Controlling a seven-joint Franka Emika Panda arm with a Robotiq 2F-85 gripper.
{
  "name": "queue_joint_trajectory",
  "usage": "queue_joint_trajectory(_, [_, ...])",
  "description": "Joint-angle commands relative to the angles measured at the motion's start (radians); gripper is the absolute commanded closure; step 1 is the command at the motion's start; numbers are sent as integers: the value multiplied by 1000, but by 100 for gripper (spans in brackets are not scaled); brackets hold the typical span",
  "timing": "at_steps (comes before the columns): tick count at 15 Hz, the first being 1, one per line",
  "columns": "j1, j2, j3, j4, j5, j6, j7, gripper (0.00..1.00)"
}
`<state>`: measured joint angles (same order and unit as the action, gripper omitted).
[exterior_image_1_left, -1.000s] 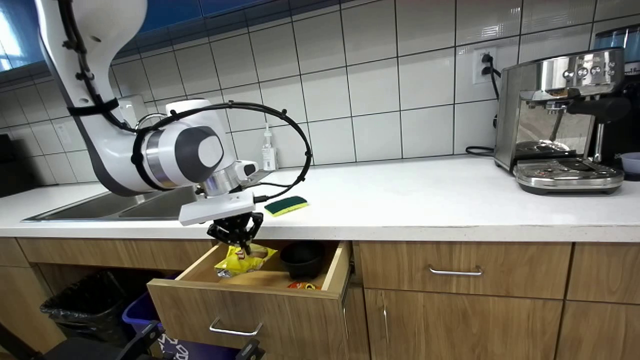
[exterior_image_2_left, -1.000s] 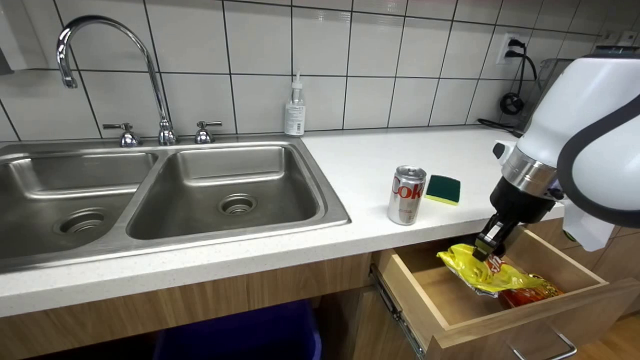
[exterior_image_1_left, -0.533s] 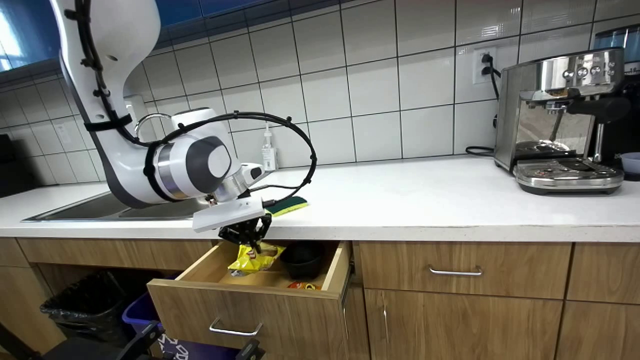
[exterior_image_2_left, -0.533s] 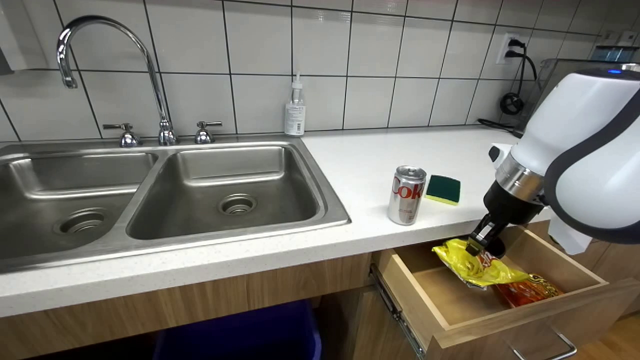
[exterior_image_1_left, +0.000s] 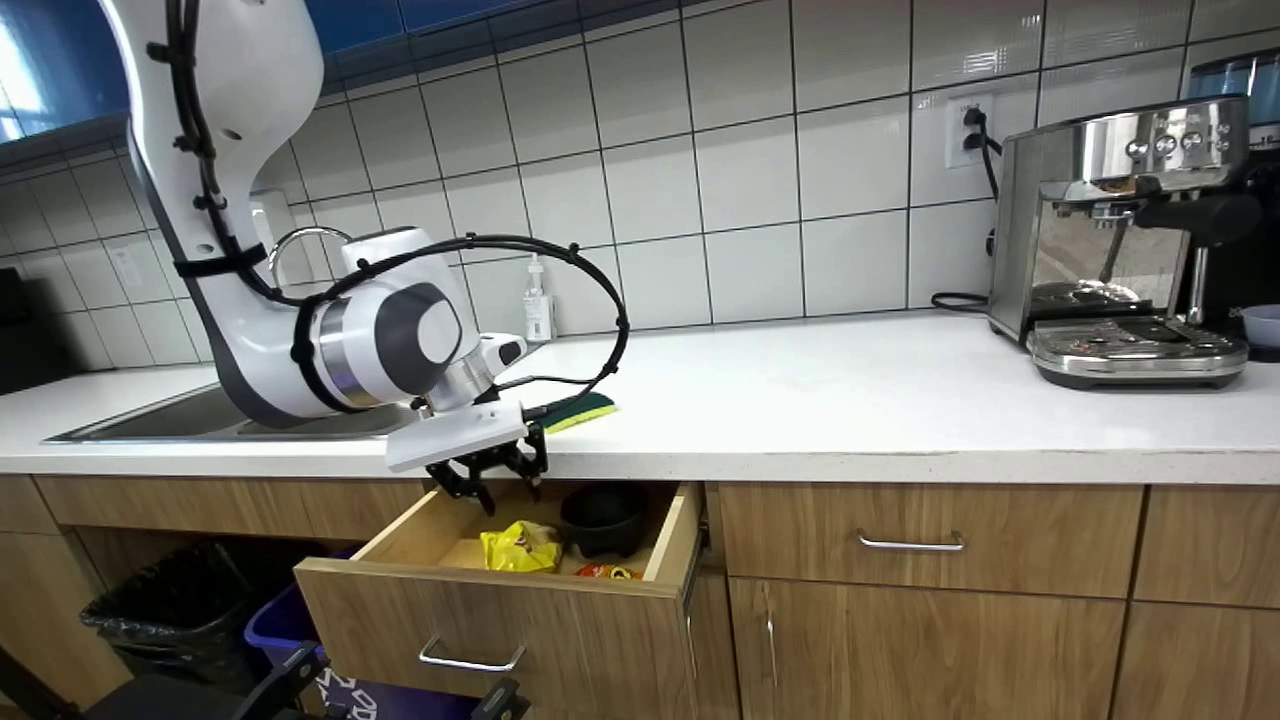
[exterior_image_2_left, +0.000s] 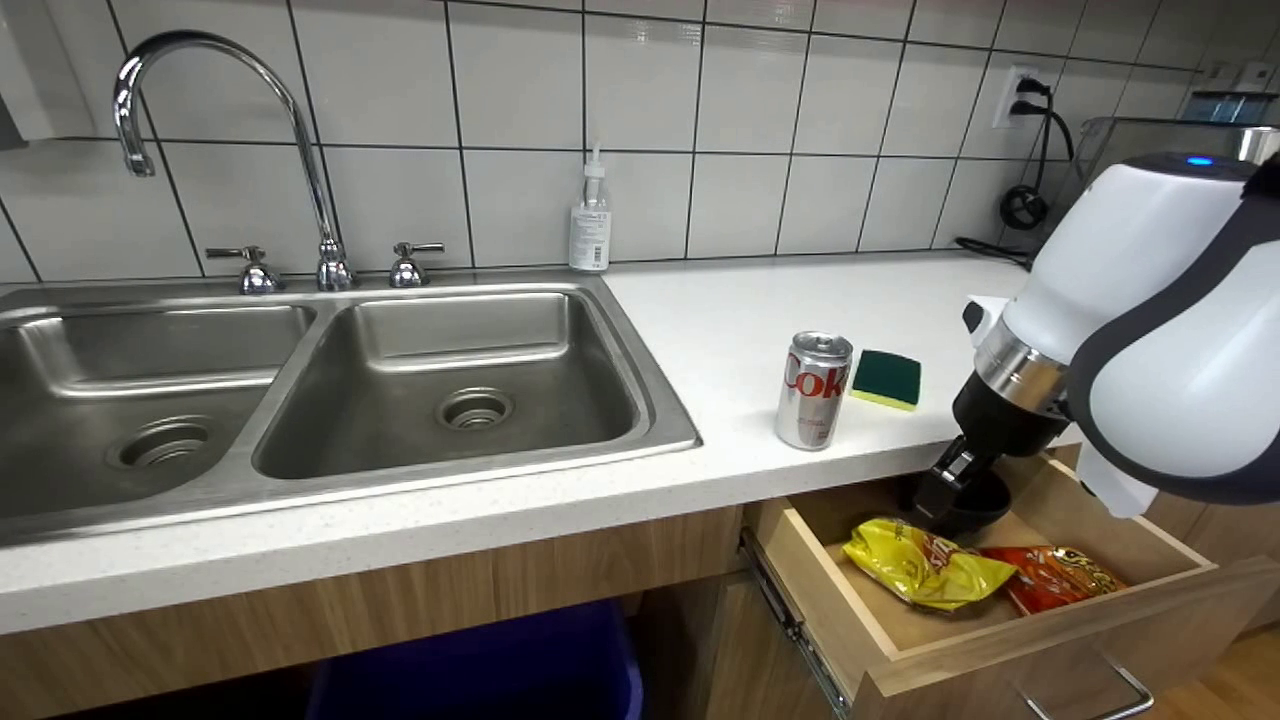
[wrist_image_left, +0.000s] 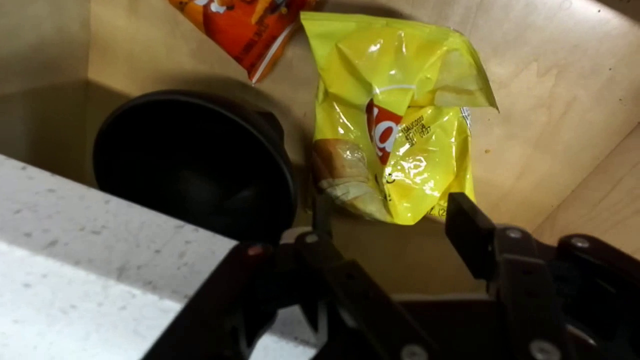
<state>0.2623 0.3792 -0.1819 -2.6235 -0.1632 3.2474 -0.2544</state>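
My gripper (exterior_image_1_left: 512, 498) is open above the pulled-out wooden drawer (exterior_image_1_left: 400, 610), its fingers apart with nothing between them. Just below lies a yellow chip bag (exterior_image_2_left: 925, 565), resting on the drawer floor. In the wrist view the near end of the bag (wrist_image_left: 400, 125) shows just beyond the gap of the gripper (wrist_image_left: 392, 217). Left of the bag there, a black bowl (wrist_image_left: 195, 160) sits close to one finger, partly covered by the counter edge. An orange-red snack bag (exterior_image_2_left: 1060, 578) lies in the drawer beside the yellow one; the wrist view cuts it off at the top.
The white counter edge (wrist_image_left: 100, 245) overhangs the back of the drawer, close to the gripper. On the counter stand a silver Coke can (exterior_image_2_left: 812, 390) and a green-yellow sponge (exterior_image_2_left: 887, 378). A double sink (exterior_image_2_left: 470, 350) lies to one side, and a coffee machine (exterior_image_1_left: 1120, 240) stands farther off.
The fingers were shut on the yellow bag and have opened. The bag has dropped onto the drawer floor, after the arm carried it toward the bowl.
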Motion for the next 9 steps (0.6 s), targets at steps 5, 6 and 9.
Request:
queue_joint_trajectory(5, [-16,-27,11,0,-3,-20,28,0])
queue_joint_trajectory(6, [-25,-36,17,-5,-4,-29,29,0])
queue_joint_trajectory(9, [-23,-80,-1,-23,3,-91,41,0])
